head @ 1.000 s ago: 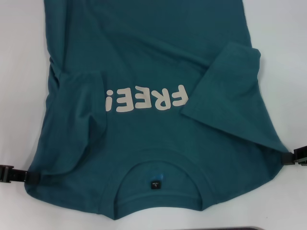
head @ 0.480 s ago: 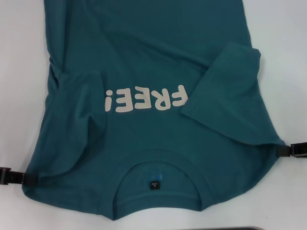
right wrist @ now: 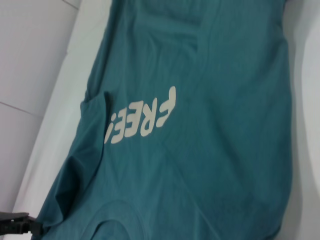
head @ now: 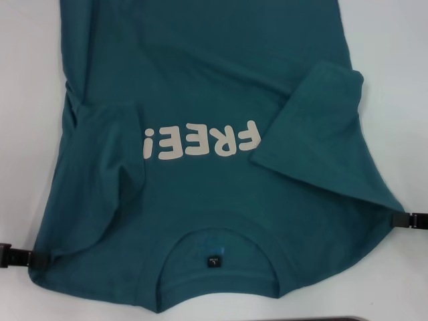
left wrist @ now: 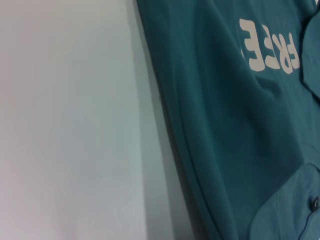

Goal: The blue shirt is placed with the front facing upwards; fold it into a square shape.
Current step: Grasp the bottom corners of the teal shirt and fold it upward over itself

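Jaws: nearly shut on either side; dark tips pinch shirt's shoulder edges, so both are holding the fabric.

Item 1, left gripper (head: 20,257): low at tabletop's left edge, near side, tip meeting shirt's shoulder corner. Vs. 1 s ago: dropped toward near edge and slightly outward.

Item 2, right gripper (head: 414,219): tabletop's right edge, tip at opposite shoulder seam. Vs. 0.5 s ago: lower again, further out.

Item 3, blue shirt (head: 214,87): teal T-shirt, front up, spread over white tabletop (head: 401,60), collar (head: 221,257) w/ small dark label toward near edge, hem running off far edge. Cream "FREE!" lettering (head: 200,140) mid-chest, reads inverted from head cam. Both sleeves already folded inward onto chest: left sleeve (head: 100,134) rumpled, overlapping the "!" end; right sleeve (head: 314,114) flatter, lying diagonal beside the "F".

Change noted: shoulder line pulled nearer the near edge over last second; left-side folds shifted, right shoulder edge drawn taut outward.

Assessment: prob. tensioning/straightening stage at shoulders, both arms working as a pair. Sleeve folds done; lengthwise fold(s) bringing collar end toward hem not yet made. Est. early-to-mid progress.

Risk: left sleeve bunching may carry a lump into the square.
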Robot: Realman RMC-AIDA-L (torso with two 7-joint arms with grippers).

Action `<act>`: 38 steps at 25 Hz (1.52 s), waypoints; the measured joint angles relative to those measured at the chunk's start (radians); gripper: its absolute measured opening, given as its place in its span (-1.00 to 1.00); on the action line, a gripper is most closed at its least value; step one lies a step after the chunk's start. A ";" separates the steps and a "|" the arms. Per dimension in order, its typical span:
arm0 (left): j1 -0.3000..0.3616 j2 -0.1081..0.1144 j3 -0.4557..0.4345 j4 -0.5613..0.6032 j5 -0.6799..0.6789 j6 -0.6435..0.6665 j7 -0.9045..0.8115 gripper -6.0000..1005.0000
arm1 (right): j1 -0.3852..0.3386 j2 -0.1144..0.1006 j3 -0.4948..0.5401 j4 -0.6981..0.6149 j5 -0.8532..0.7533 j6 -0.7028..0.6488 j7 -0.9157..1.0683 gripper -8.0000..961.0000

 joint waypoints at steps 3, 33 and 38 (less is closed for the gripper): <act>0.009 -0.001 0.000 0.000 0.001 0.015 0.004 -0.88 | -0.017 0.000 0.000 0.003 0.014 0.005 -0.012 -0.91; 0.060 -0.003 0.000 -0.009 -0.009 0.053 0.030 -0.87 | -0.091 -0.008 0.001 0.008 0.075 0.039 -0.051 -0.91; 0.031 -0.001 -0.009 -0.009 -0.043 0.072 0.031 -0.87 | -0.076 -0.009 0.001 0.008 0.095 0.045 -0.051 -0.91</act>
